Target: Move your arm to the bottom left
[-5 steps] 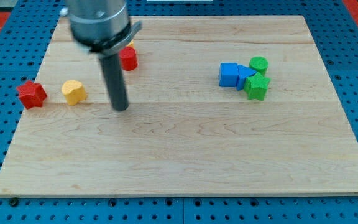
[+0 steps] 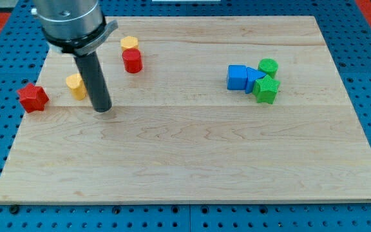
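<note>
Camera view: no pincer on this rig, just my tip [image 2: 102, 108] down on the board [image 2: 192, 167], yellow block [image 2: 76, 86] just beside it toward view's left, red star block [image 2: 32, 97] beyond; heading bottom-left is clear of both

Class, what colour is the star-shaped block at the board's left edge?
Red: the star block shows clearly in the camera view.

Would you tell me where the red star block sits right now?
The red star block sits near the board's left edge in the camera view, left of the yellow block and my tip.
</note>
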`<state>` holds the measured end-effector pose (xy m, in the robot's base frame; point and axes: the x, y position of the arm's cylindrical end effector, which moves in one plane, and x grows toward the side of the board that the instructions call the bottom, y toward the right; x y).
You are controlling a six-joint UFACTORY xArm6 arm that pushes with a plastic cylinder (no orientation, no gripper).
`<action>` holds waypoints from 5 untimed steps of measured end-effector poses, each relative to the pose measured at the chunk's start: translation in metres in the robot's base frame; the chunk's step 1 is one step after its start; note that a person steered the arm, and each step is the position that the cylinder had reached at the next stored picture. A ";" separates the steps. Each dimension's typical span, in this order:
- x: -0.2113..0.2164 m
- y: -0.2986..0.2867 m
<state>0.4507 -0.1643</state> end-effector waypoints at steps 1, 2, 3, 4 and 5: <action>-0.003 -0.065; -0.020 -0.068; -0.041 -0.028; -0.048 0.020; -0.059 0.026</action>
<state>0.3917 -0.1383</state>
